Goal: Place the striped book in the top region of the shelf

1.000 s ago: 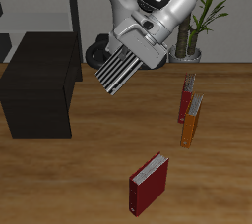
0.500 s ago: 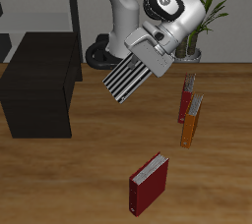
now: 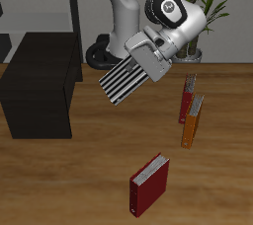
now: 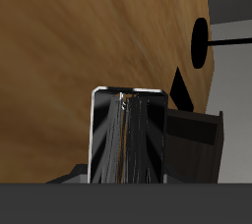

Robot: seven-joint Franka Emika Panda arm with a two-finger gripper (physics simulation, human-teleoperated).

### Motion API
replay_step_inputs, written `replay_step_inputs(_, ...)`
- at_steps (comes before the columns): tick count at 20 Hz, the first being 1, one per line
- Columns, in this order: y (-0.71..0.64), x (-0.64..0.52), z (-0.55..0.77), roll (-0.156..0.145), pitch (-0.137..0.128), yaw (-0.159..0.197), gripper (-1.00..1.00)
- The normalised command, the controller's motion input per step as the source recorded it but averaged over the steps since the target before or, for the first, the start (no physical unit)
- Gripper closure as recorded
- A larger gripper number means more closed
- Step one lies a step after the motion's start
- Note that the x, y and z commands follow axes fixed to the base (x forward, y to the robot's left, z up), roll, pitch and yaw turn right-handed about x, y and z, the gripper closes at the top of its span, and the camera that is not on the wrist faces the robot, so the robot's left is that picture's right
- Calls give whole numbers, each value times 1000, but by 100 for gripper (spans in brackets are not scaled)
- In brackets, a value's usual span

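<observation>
Above the table [image 3: 99,175], the hand [image 3: 150,59] (closed) holds the striped book [image 3: 126,79].

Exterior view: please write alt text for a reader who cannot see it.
The arm's pincer holds the striped book in the air above the wooden table, beside the black shelf. A dark red book lies nearer the table's front edge.

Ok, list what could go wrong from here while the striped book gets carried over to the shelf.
1. The striped book hangs in the air, tilted, gripped only at one end by the gripper; it might slip or swing loose.
2. The shelf is close by, so a low path could knock the book's free end against its edge.
3. The dark red book lies on the table below; a drop might hit it.
</observation>
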Motion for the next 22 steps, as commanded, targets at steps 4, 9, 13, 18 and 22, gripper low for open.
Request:
replay_step_inputs(4, -317, 42, -40, -78, 24, -21, 100)
replay_step_inputs(9, -216, 43, -84, -39, 16, -5, 100)
replay_step_inputs(13, -100, 15, -51, -23, 1, -9, 100)
replay_step_inputs(18, -95, -33, -71, -16, 9, 3, 100)
replay_step_inputs(22, -40, 17, -21, -17, 13, -3, 100)
